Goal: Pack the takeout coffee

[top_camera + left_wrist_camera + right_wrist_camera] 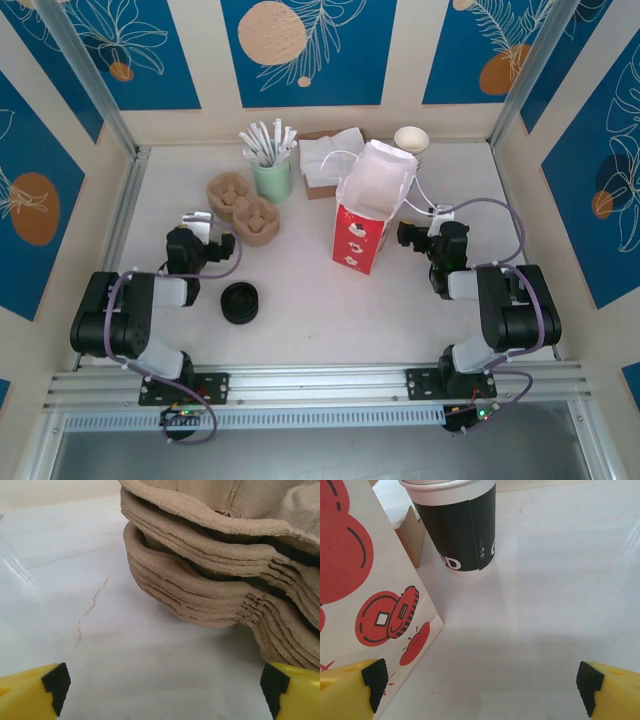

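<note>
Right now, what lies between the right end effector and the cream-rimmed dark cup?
Bare table separates the right end effector from the cup in the right wrist view; the red-and-white bag stands to one side.

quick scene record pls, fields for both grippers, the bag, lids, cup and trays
left gripper: open, empty, facing the pulp trays
right gripper: open, empty, beside the bag
bag: upright, top open
black lids: low stack on the table, near the left arm
lidless cup: upright, behind the bag
pulp trays: stacked
</note>
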Robot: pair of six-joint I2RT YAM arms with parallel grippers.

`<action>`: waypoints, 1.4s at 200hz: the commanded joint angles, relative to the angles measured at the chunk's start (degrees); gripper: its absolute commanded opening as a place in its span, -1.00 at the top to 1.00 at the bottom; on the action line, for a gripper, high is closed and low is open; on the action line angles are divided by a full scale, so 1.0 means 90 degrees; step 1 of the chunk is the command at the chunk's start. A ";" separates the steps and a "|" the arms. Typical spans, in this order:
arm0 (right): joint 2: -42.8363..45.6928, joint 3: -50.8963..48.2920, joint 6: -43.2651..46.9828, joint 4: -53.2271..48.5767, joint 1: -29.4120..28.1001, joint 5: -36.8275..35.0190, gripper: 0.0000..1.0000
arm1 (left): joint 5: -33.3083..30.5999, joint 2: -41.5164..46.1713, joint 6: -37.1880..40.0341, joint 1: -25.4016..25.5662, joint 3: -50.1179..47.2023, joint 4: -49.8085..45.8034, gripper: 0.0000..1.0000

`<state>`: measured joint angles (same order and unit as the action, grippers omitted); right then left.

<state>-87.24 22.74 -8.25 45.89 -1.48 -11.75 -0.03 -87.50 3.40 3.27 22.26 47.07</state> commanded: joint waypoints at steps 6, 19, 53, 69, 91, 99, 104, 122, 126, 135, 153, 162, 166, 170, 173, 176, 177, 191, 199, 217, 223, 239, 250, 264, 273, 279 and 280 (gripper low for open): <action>-0.0004 0.0011 0.0145 0.0264 0.0031 0.0025 -0.99 | -0.0035 -0.0043 -0.0055 0.0028 0.0133 -0.0038 -0.98; -0.0004 0.0011 0.0145 0.0264 0.0022 0.0026 -0.99 | -0.0035 -0.0043 -0.0055 0.0022 0.0134 -0.0044 -0.98; -0.0004 0.0017 0.0140 0.0258 0.0042 0.0045 -0.99 | -0.0036 -0.0044 -0.0055 0.0026 0.0132 -0.0053 -0.98; -0.0004 0.0016 0.0135 0.0259 0.0046 0.0050 -0.99 | -0.0035 -0.0043 -0.0055 0.0025 0.0134 -0.0054 -0.98; 0.0006 -0.0004 0.0128 0.0276 0.0070 0.0124 -0.99 | -0.0035 -0.0034 -0.0055 0.0023 0.0127 -0.0045 -0.98; 0.0013 -0.0007 0.0116 0.0278 0.0095 0.0184 -0.99 | -0.0040 -0.0033 -0.0055 0.0028 0.0124 -0.0035 -0.98; 0.0016 -0.0007 0.0107 0.0281 0.0105 0.0201 -0.98 | -0.0045 -0.0026 -0.0051 0.0025 0.0115 -0.0018 -0.98; 0.0075 -0.0044 0.0061 0.0304 0.0142 0.0176 -0.98 | -0.0070 0.0056 -0.0055 0.0030 0.0104 -0.0064 -0.98; 0.0117 -0.0075 0.0016 0.0286 0.0149 0.0129 -0.99 | -0.0086 0.0116 -0.0055 0.0034 0.0110 -0.0108 -0.98; 0.0274 -0.0127 -0.0110 0.0257 0.0228 0.0127 -0.99 | -0.0179 0.0311 -0.0098 0.0037 0.0105 -0.0269 -0.98; 0.0598 -0.0255 -0.0223 0.0186 0.0349 0.0181 -0.99 | -0.0385 0.0959 -0.0151 0.0032 0.0131 -0.0816 -0.98; 0.0868 -0.0185 -0.0295 -0.0195 0.0373 0.0088 -0.99 | -0.0556 0.1368 -0.0219 0.0046 0.0188 -0.1213 -0.98; 0.1033 -0.0104 -0.0336 -0.0570 0.0401 0.0024 -0.98 | -0.0678 0.1557 -0.0291 0.0047 0.0237 -0.1433 -0.98; 0.1149 -0.0044 -0.0363 -0.0811 0.0419 -0.0014 -0.99 | -0.0814 0.1757 -0.0378 0.0042 0.0296 -0.1665 -0.98; 0.1254 0.0021 -0.0388 -0.1031 0.0447 -0.0051 -0.99 | -0.0921 0.1909 -0.0467 0.0046 0.0351 -0.1857 -0.98; 0.1416 0.0114 -0.0447 -0.1370 0.0481 -0.0112 -0.99 | -0.1026 0.2068 -0.0560 0.0046 0.0414 -0.2057 -0.98; 0.1416 0.0114 -0.0447 -0.1370 0.0481 -0.0112 -0.99 | -0.1058 0.2116 -0.0596 0.0042 0.0435 -0.2120 -0.98; 0.1957 0.0512 -0.0830 -0.2559 0.0767 -0.0143 -0.98 | -0.1451 0.2790 -0.1201 0.0042 0.0844 -0.3181 -0.98; 0.2247 0.0686 -0.1028 -0.3078 0.0966 -0.0030 -0.99 | -0.1630 0.3091 -0.1571 0.0042 0.1110 -0.3804 -0.98; 0.2807 0.1177 -0.1566 -0.4219 0.1361 0.0008 -0.99 | -0.1851 0.3511 -0.2294 0.0045 0.1854 -0.5251 -0.98; 0.2913 0.1440 -0.1787 -0.4714 0.1486 -0.0003 -0.99 | -0.1870 0.3555 -0.2391 0.0041 0.2098 -0.5671 -0.98; 0.2952 0.2393 -0.2462 -0.6145 0.1771 -0.0038 -0.99 | -0.1952 0.3611 -0.2704 0.0042 0.2665 -0.6534 -0.98; 0.2786 0.3187 -0.3032 -0.7176 0.1894 -0.0007 -0.99 | -0.2013 0.3560 -0.3034 0.0039 0.3095 -0.7175 -0.98; 0.2328 0.4294 -0.3260 -0.8376 0.1957 0.0535 -1.00 | -0.1554 0.3428 -0.3005 0.0035 0.3548 -0.7671 -0.98; 0.1999 0.4942 -0.2966 -0.8818 0.1925 0.1319 -0.96 | -0.1266 0.3358 -0.3050 0.0042 0.3739 -0.7830 -0.98; 0.1760 0.5355 -0.2906 -0.9082 0.1817 0.1490 -0.93 | -0.1078 0.3314 -0.3090 0.0046 0.3839 -0.7910 -0.98; 0.1718 0.5418 -0.2904 -0.9131 0.1806 0.1491 -0.93 | -0.1050 0.3305 -0.3091 0.0047 0.3852 -0.7913 -0.98</action>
<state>-65.87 59.48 -31.07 -15.35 15.99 -8.91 -14.59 -56.14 -20.21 3.29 52.71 -11.16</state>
